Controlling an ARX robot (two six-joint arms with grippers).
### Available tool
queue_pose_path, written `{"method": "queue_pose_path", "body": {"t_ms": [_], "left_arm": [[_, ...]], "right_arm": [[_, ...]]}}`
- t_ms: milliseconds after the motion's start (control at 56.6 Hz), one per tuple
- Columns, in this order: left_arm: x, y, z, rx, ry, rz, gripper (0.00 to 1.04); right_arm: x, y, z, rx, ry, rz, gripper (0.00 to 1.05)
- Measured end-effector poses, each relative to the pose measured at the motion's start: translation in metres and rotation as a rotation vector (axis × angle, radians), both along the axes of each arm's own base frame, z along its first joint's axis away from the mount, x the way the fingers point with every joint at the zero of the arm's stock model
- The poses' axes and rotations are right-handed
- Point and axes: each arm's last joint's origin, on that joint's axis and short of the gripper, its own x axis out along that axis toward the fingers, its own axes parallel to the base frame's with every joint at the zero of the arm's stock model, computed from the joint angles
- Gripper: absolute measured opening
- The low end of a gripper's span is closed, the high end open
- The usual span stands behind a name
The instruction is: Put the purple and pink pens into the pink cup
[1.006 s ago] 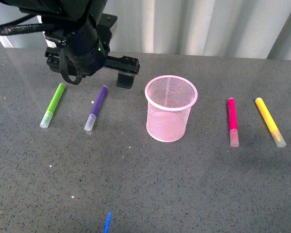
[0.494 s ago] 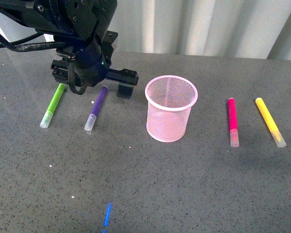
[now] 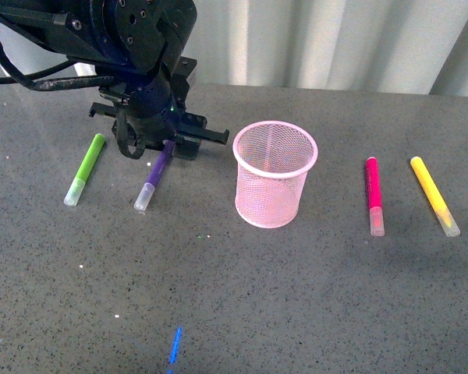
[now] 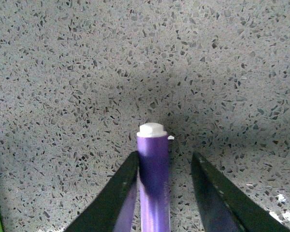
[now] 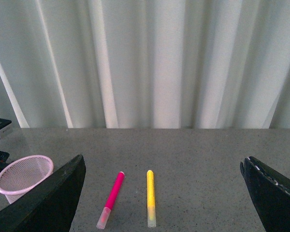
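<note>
The purple pen (image 3: 151, 182) lies on the grey table, left of the pink cup (image 3: 270, 196), which stands upright. My left gripper (image 3: 166, 149) is down over the pen's far end. In the left wrist view the purple pen (image 4: 153, 183) lies between the open fingers (image 4: 213, 193). One finger is against the barrel and the other stands apart from it. The pink pen (image 3: 373, 194) lies right of the cup. My right gripper (image 5: 163, 159) is wide open and empty, held high. From there I see the pink pen (image 5: 112, 197) and the cup (image 5: 23, 177).
A lime-green marker (image 3: 86, 168) lies left of the purple pen, close to my left arm. A yellow marker (image 3: 434, 195) lies right of the pink pen, and shows as the yellow marker (image 5: 151, 198) in the right wrist view. White curtains hang behind the table's far edge.
My left gripper has come down over the purple pen. It now straddles the pen's far end. The pens and cup have not moved.
</note>
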Motion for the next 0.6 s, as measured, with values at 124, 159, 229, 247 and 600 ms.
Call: {"method": "queue_pose_path", "body": {"t_ms": [124, 159, 229, 247, 600], "left_arm": [[-0.001, 0.0, -0.001, 0.002, -0.001, 0.001, 0.16], [-0.001, 0.0, -0.001, 0.004, -0.003, 0.004, 0.13], [-0.001, 0.0, -0.002, 0.002, -0.005, 0.006, 0.13], [-0.001, 0.0, -0.002, 0.001, -0.006, 0.006, 0.13], [-0.006, 0.009, 0.042, -0.06, -0.173, 0.019, 0.13]], "right_arm": [[0.0, 0.0, 0.0, 0.0, 0.0, 0.0, 0.98], [0.0, 0.0, 0.0, 0.0, 0.0, 0.0, 0.98], [0.0, 0.0, 0.0, 0.0, 0.0, 0.0, 0.98], [0.0, 0.0, 0.0, 0.0, 0.0, 0.0, 0.98], [0.0, 0.0, 0.0, 0.0, 0.0, 0.0, 0.98]]}}
